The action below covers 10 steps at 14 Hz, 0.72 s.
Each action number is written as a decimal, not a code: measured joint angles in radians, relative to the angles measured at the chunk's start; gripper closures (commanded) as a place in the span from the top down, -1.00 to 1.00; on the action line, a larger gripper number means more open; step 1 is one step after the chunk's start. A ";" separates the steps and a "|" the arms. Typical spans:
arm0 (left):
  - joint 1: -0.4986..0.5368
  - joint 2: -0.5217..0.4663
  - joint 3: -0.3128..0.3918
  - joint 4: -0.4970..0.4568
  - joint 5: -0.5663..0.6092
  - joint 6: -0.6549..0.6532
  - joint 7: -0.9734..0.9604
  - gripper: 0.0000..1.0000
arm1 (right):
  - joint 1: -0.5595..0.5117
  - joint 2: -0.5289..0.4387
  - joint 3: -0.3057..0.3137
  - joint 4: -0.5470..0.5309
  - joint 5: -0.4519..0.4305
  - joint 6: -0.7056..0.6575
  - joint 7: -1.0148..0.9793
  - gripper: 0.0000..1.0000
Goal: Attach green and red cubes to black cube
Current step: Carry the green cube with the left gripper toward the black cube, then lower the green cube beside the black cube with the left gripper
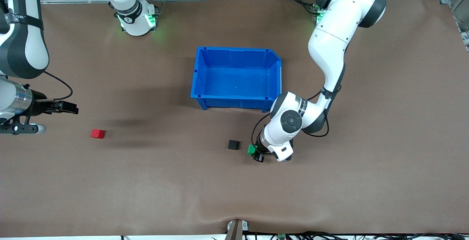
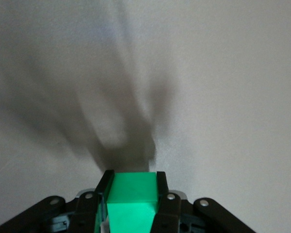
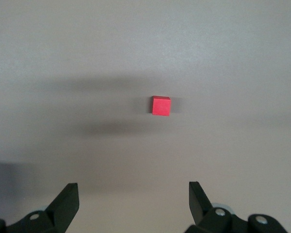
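**Gripper with green cube, black cube just beside**

Left gripper point(image 1: 255, 153) clenched on the green cube point(image 1: 251, 149), low over the desk point(image 1: 366, 181). Just beside it, toward the right arm's end: the black cube point(image 1: 233, 144), a short sideways slide off. Well apart, same direction: red cube point(image 1: 97, 133) below the right gripper point(image 1: 69, 107), jaws spread, empty, nearer to red.

A brown table point(image 1: 384, 181) carries a blue bin point(image 1: 205, 72) near its middle, with a small black cube point(image 1: 233, 144) resting on the surface nearer the front camera than the bin. A red cube point(image 1: 97, 133) sits alone on the tabletop well apart from both, toward the right arm's end of the table.
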 measured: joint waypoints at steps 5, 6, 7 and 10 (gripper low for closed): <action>-0.041 0.000 0.006 0.008 0.000 -0.005 -0.050 -1.00 | -0.001 0.012 0.000 0.000 0.000 0.004 0.000 1.00; -0.049 0.000 0.010 0.012 0.000 -0.005 -0.064 -1.00 | -0.002 0.015 0.000 0.000 0.000 0.007 0.000 1.00; -0.054 0.000 0.016 0.017 0.000 -0.004 -0.076 -1.00 | -0.003 0.018 0.000 0.000 0.000 0.011 0.000 1.00; -0.058 0.002 0.024 0.024 0.000 0.003 -0.110 -1.00 | -0.005 0.026 0.000 0.000 0.000 0.021 0.000 1.00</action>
